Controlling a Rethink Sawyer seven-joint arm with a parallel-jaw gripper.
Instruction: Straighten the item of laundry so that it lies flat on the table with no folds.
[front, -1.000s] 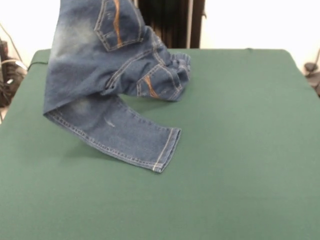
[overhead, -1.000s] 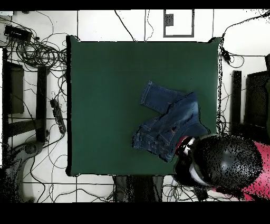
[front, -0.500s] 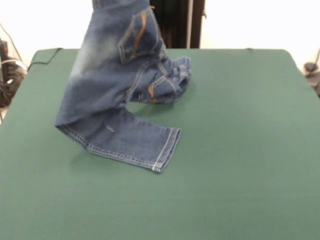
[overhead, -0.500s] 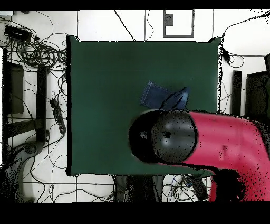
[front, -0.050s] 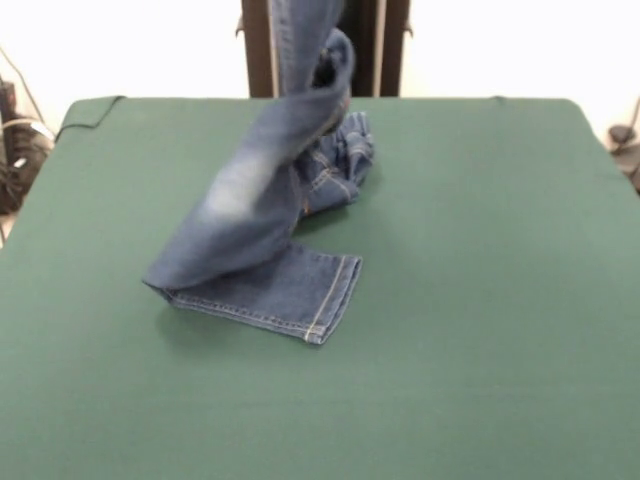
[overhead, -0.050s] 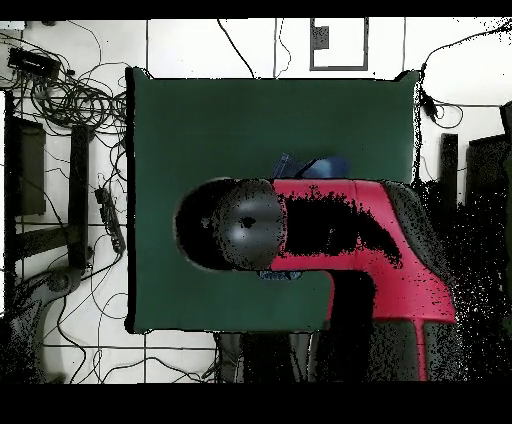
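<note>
— Green felt surface (front, -0.050s: 480, 300), contents?
— One pair of jeans (front, -0.050s: 250, 215): hemmed cuff flat left of centre, remainder hoisted upward past the frame's top, waistband bunched behind.
— Gripper?
— Hidden beneath the red arm (overhead, -0.050s: 370, 250) overhead; closed on the jeans.

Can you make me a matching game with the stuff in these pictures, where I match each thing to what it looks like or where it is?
Things:
1. jeans
2. table
3. robot arm
4. jeans cuff

Descriptions:
A. red and black, stretched over the table in the overhead view
B. flat on the green cloth
C. dark green
D. blue denim, partly lifted up off the table

Right pairs: 1-D, 2-C, 3-A, 4-B
</note>
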